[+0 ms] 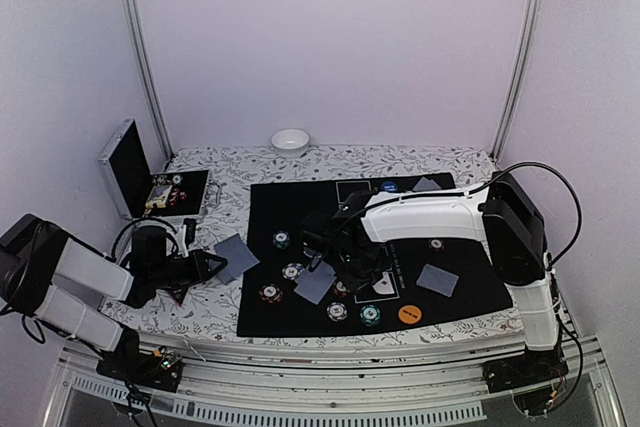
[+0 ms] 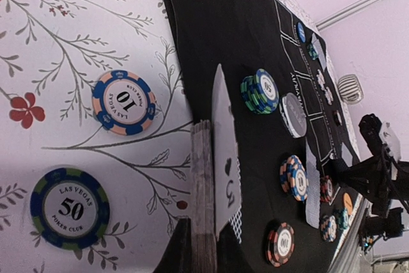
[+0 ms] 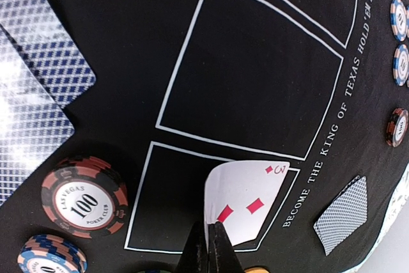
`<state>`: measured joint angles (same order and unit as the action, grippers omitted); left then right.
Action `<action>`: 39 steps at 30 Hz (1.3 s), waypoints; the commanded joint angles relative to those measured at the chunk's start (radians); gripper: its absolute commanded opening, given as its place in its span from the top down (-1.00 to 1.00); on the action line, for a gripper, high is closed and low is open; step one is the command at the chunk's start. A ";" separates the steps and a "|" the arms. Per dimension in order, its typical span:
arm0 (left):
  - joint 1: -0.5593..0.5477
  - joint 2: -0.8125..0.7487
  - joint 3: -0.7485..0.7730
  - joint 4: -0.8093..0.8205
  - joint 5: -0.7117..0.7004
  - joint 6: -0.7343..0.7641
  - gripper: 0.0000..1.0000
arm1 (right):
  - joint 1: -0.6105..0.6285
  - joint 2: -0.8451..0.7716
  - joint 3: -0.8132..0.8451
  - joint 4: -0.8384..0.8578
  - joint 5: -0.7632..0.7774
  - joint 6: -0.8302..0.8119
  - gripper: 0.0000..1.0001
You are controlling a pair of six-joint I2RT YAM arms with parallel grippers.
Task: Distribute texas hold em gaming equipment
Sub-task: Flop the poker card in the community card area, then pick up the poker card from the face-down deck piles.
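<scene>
At the far left, the left gripper [image 1: 205, 265] is closed on a thick deck of grey-blue-backed playing cards [image 2: 203, 183]. It grips the deck at one end, so the deck's long axis runs straight out ahead of the fingers. A white face-up card marked with a 3 and a spade [image 2: 225, 177] leans off the deck's right side; I cannot tell whether it is in the grip. Left of that gripper, two flat round chips lie on the white floral tablecloth [image 2: 57, 43]: an orange-and-blue "10" chip [image 2: 123, 102] and, nearer, a dark blue-and-green "50" chip [image 2: 69, 208]. To the gripper's right begins the black felt playing mat [image 1: 270, 207].

Over the middle of the mat, the right gripper [image 3: 214, 238] has its fingers pressed together on the near edge of a white three of diamonds card [image 3: 246, 199]. The card juts forward from the fingertips, its long axis roughly across them and its face toward the wrist camera. Beneath and beyond it lies a white-outlined card box [image 3: 172, 196] printed on the mat. Left of the fingers sits a red-and-black "100" chip stack [image 3: 83, 202].

The right arm is the nearer one to that box, and its card points into it. The coming move looks like a short lowering and release. The card seems thin and glossy, so it may skid or flip as it is let go.
</scene>
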<state>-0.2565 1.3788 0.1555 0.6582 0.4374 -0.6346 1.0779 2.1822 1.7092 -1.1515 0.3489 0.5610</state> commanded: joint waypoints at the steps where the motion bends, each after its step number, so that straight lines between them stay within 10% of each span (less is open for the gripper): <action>1: 0.008 -0.019 0.004 -0.010 -0.002 0.018 1.00 | -0.013 0.005 -0.037 0.009 -0.005 0.003 0.95; 10: 0.009 -0.022 0.006 -0.013 0.000 0.016 1.00 | -0.021 -0.005 -0.037 0.047 -0.036 -0.005 0.87; 26: 0.008 -0.096 0.004 -0.049 -0.016 0.025 1.00 | -0.021 -0.083 0.039 0.026 0.006 -0.030 -0.91; 31: 0.009 -0.170 0.001 -0.052 -0.002 0.025 1.00 | -0.021 -0.137 0.109 0.001 0.138 -0.045 -0.98; 39: -0.006 -0.423 -0.015 0.012 0.129 0.049 1.00 | -0.022 -0.416 -0.112 0.727 -0.311 -0.360 -0.98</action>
<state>-0.2569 1.0588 0.1539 0.6003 0.4671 -0.6113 1.0592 1.9179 1.7195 -0.8959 0.3408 0.3981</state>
